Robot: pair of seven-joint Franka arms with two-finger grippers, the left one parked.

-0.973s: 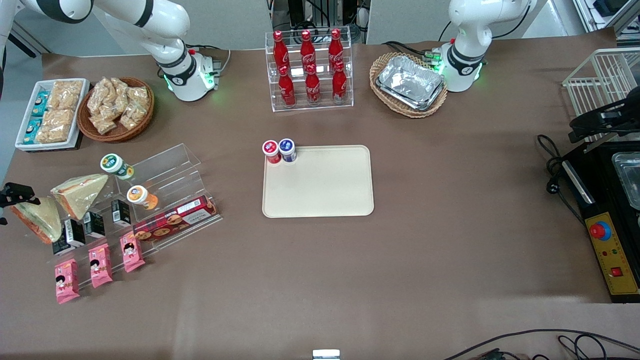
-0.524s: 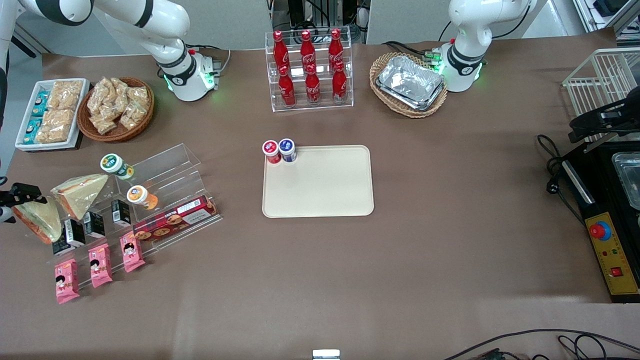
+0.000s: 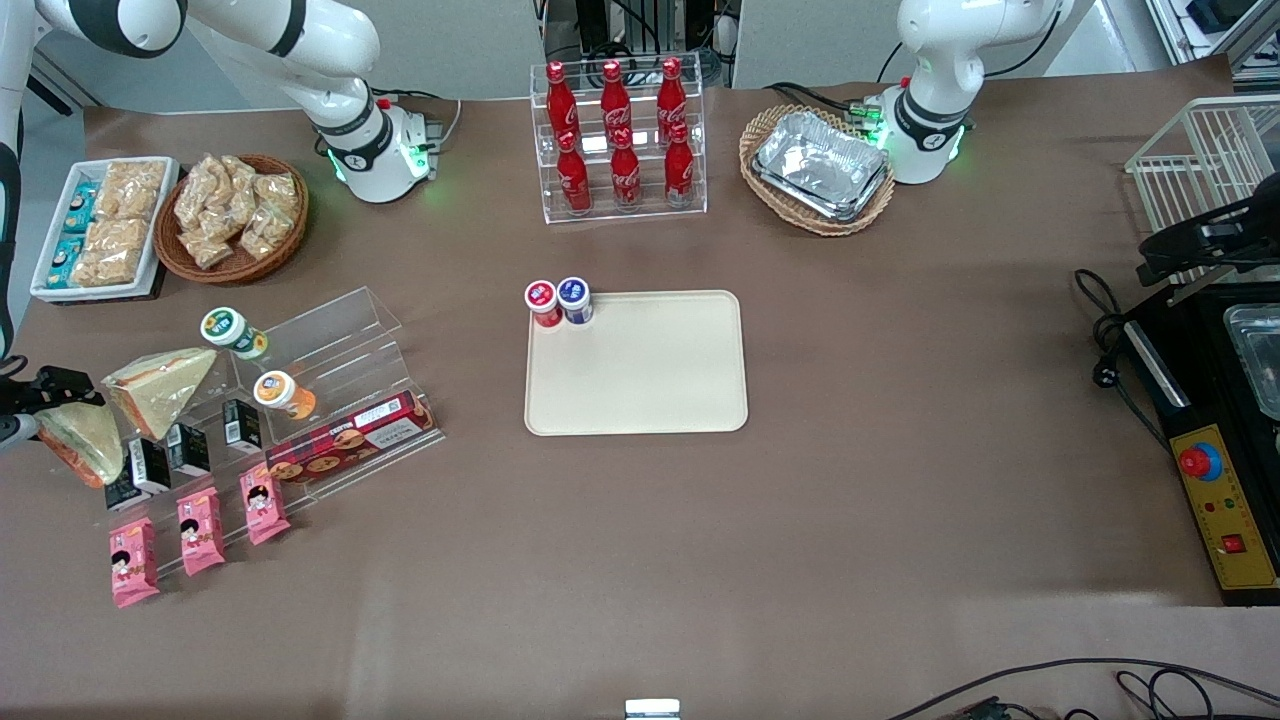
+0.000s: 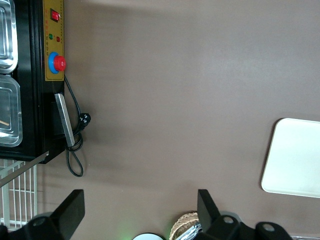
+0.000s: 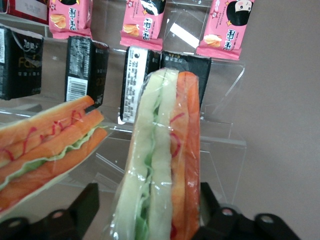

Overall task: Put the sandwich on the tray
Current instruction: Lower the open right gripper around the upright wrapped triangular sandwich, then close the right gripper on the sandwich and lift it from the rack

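Note:
The sandwich [image 3: 88, 447], a wrapped wedge with pale bread and an orange-red and green edge, sits at the working arm's end of the table on a clear acrylic stand. In the right wrist view the sandwich [image 5: 162, 165] stands on edge between my gripper's [image 5: 149, 194] two black fingers. One finger [image 5: 86, 202] is a clear gap away from the wrap and the other finger [image 5: 208, 199] is right against it. The gripper [image 3: 50, 392] is open, straddling the wedge. The cream tray [image 3: 680, 390] lies mid-table, well away from it.
A second wrapped wedge [image 3: 160, 385] lies right beside the sandwich. The tiered acrylic stand [image 3: 330, 350] holds black cartons [image 3: 190, 445], pink packets [image 3: 200, 517], a biscuit box and small jars. Red and blue jars [image 3: 558, 300] stand at one corner of the tray.
The gripper has shifted a little over the sandwich and now hides more of its top. The sandwich itself has not visibly moved.

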